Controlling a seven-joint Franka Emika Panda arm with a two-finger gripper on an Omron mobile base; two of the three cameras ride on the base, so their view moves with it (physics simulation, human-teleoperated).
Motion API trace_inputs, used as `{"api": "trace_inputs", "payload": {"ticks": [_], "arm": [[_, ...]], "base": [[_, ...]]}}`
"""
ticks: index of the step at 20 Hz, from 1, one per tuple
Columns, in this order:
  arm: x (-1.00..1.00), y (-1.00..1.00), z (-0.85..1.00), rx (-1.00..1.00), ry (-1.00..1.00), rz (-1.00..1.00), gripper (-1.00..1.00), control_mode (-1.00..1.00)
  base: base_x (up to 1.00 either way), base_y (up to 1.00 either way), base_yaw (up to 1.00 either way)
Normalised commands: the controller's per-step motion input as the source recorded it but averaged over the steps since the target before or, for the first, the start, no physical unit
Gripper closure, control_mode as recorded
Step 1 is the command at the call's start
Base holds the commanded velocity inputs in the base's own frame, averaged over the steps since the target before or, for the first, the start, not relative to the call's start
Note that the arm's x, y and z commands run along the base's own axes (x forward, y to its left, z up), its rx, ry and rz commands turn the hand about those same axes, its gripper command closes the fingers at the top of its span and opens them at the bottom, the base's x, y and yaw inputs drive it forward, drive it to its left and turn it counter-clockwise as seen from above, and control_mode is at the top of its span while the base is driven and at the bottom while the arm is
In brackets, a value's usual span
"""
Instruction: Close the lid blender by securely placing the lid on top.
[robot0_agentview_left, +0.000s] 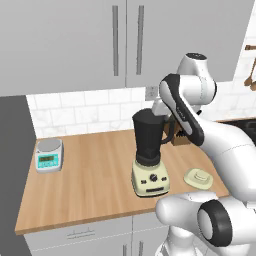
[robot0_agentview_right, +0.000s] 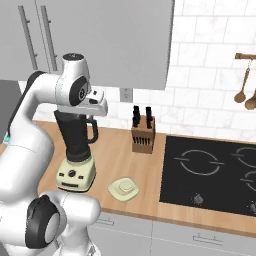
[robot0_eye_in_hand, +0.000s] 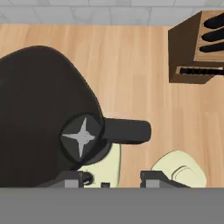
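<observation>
Blender (robot0_agentview_left: 150, 155): stands mid-bench, roughly halfway between back wall and front edge. Dark jar is open at the top, no lid on it; the blade star at the jar bottom shows in the hand view (robot0_eye_in_hand: 81, 136). Side handle points toward the stove end of the bench.
Lid (robot0_agentview_right: 124, 188): lies flat on the bench (robot0_agentview_left: 95, 185) near the front edge, just beside the blender's cream base on the stove side, not touching it. Knob faces up.
Pincer (robot0_eye_in_hand: 114, 178): hangs above the jar mouth, looking straight down. The two tips stand apart with bare bench and base between them, so spread and holding nothing.
Step, as I judge it: lid not yet picked up; the hand has to come off the jar and go down to the lid first.
Risk, descent: the jar rim and handle sit between hand and lid; a straight slide sideways and down could clip the handle and shove or tip the blender.
Risk, grasp: the lid is flat and low. Tips closing on the rim may scrape the bench and skid the disc toward the front edge; the knob looks the better hold.
Risk, seating: a lid held tilted may rest crooked on the rim, or drop into the jar.
Other items: knife block (robot0_agentview_right: 142, 134) by the back wall, scale (robot0_agentview_left: 49, 155) toward the far end; both well apart from the work.
</observation>
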Motion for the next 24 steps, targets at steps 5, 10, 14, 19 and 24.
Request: {"api": "trace_inputs", "payload": {"ticks": [5,10,14,19,24], "arm": [[-0.17,0.06,-0.06,0.00,-0.07,0.00,-1.00,-1.00],[-0.56,-0.55,-0.17,0.00,-0.12,-0.05,-1.00,-1.00],[-0.46,-0.94,-0.42,0.03,-0.02,-0.05,-1.00,-1.00],[-0.04,-0.69,-0.52,0.03,0.04,0.00,-1.00,-1.00],[0.21,-0.54,-0.48,0.01,0.14,0.00,-1.00,-1.00]], "base": [[0.00,0.00,0.00],[0.00,0.00,0.00],[0.00,0.00,0.00],[0.00,0.00,0.00],[0.00,0.00,0.00]]}}
